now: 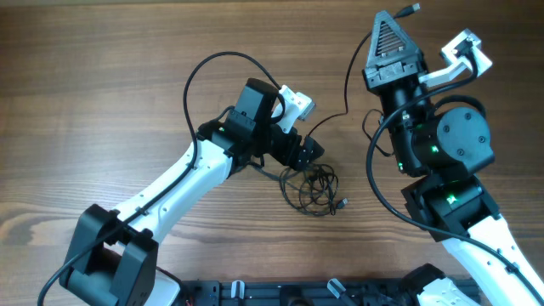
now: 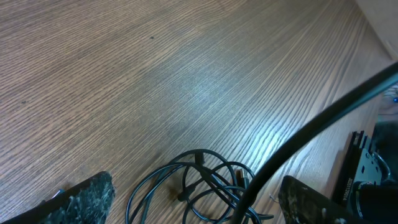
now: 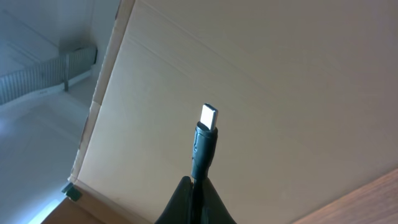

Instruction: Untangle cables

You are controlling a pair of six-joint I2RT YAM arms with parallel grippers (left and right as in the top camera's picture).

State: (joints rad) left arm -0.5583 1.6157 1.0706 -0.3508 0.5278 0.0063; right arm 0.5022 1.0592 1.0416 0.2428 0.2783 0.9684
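The cables are a small black tangle of thin loops (image 1: 314, 189) on the wooden table, right of center. My left gripper (image 1: 310, 153) is open just above its upper left edge. In the left wrist view the loops (image 2: 205, 183) lie between the two spread fingers (image 2: 194, 198), untouched. My right gripper (image 1: 389, 19) is raised, pointing up, and shut on one cable end. The silver-tipped plug (image 3: 207, 118) sticks out above the closed fingers (image 3: 196, 186). That cord (image 1: 347, 85) hangs down from it toward the tangle.
A black cord (image 2: 323, 118) crosses close to the left wrist camera, from the tangle to the upper right. The right arm's base (image 1: 375, 291) stands right of the tangle. A black rail (image 1: 297, 293) runs along the table's front edge.
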